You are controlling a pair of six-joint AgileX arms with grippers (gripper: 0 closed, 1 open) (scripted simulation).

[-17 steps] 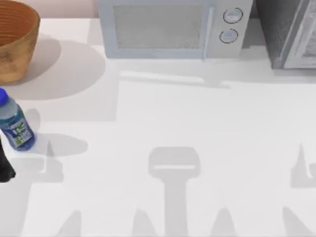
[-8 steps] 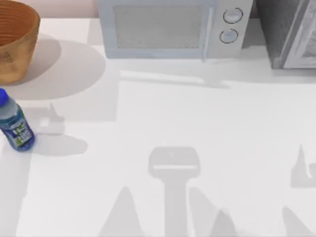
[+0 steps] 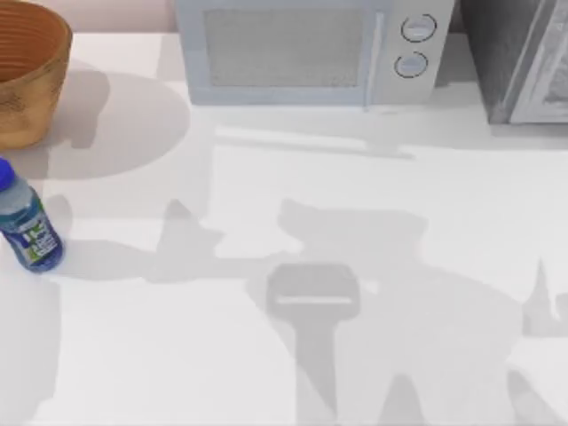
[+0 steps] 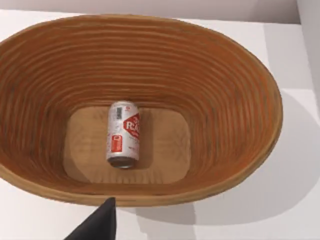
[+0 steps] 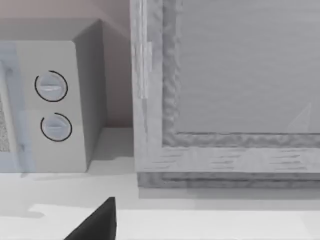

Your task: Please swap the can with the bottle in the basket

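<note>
My left gripper (image 4: 100,222) is cut off; finger state indeterminate. The can (image 4: 123,134) lies in the basket (image 4: 240,100), its red label illegible. The bottle (image 3: 25,222) stands outside.

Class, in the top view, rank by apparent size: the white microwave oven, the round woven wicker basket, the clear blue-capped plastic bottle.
1. White microwave oven, largest.
2. Round woven wicker basket, though cut off by the frame edge.
3. Clear blue-capped plastic bottle, smallest.
</note>
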